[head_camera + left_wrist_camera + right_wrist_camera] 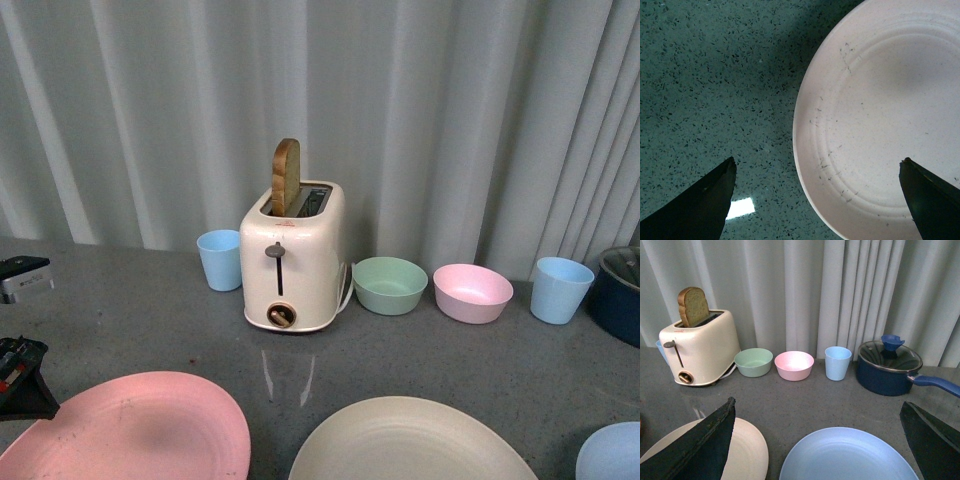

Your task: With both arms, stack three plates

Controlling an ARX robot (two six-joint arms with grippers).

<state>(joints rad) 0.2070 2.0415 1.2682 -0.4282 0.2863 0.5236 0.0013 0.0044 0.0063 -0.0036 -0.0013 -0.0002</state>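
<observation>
Three plates lie along the near edge of the grey counter: a pink plate [130, 430] on the left, a cream plate [410, 440] in the middle and a light blue plate [615, 455] at the right corner. My left gripper [817, 161] hangs open over the pink plate [890, 115], its jaws astride the plate's rim, one over the counter and one over the plate. My right gripper [817, 402] is open at the near side of the light blue plate [847, 455], with the cream plate [747, 452] beside one finger. Neither holds anything.
Along the curtain stand a blue cup [220, 258], a cream toaster [292, 255] with a bread slice [286, 177], a green bowl [389, 284], a pink bowl [472, 292], another blue cup [560, 288] and a dark blue lidded pot [888, 367]. Part of the left arm [20, 380] shows at the left edge.
</observation>
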